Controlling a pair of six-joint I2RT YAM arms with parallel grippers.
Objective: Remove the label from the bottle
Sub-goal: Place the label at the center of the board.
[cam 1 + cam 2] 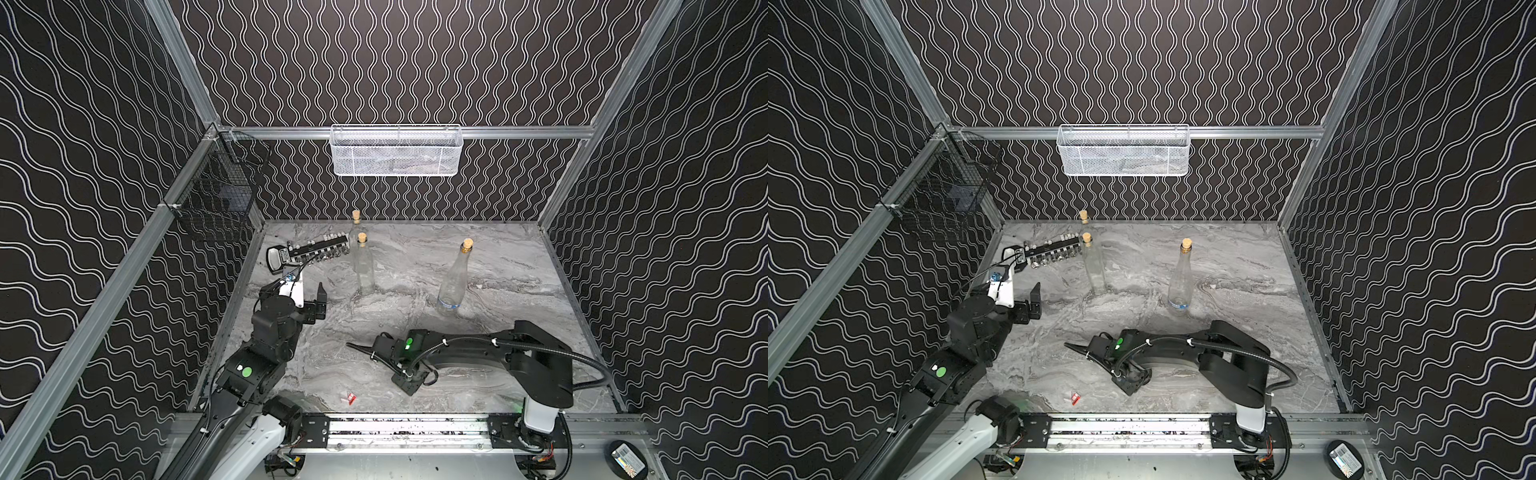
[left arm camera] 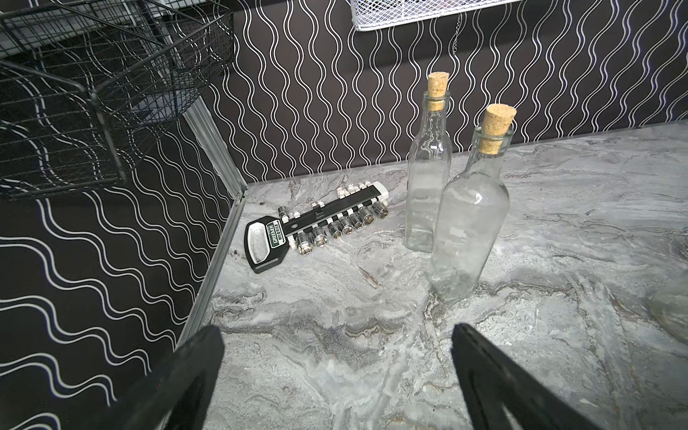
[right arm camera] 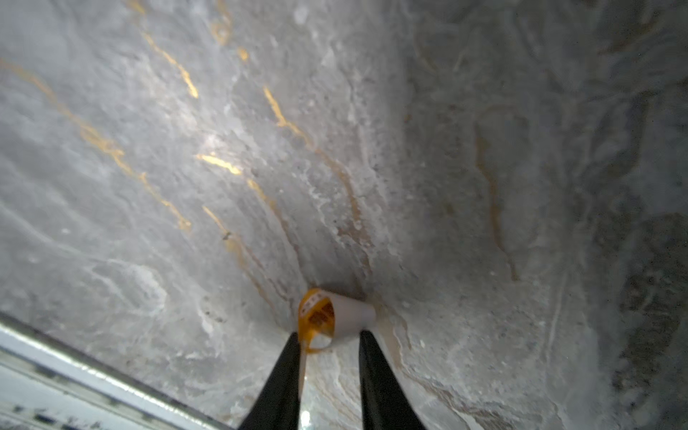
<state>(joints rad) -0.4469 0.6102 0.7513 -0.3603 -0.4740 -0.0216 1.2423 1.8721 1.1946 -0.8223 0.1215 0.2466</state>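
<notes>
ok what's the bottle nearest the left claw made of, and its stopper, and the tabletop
Bottle: looks like clear glass, glossy, sharp highlights, marbling showing through. Stopper: cork, tan, speckled, matte. Tabletop: grey marble pattern, slight sheen; stone or printed laminate, cannot tell.

Three clear glass bottles (image 1: 356,227) (image 1: 365,270) (image 1: 454,282) and three corks (image 1: 356,214) (image 1: 363,237) (image 1: 468,243), one per bottle, with a single blue label band (image 1: 449,306) on just one of them. Two robot arms (image 1: 270,332) (image 1: 478,353) and two wall baskets, one white mesh (image 1: 395,153) and one black wire (image 1: 216,195). One socket rail (image 2: 320,219) with roughly eight sockets (image 2: 320,236), exact count unclear; one red-and-white scrap (image 1: 348,397); one curled label piece (image 3: 346,316); one round black puck (image 1: 627,459).
</notes>
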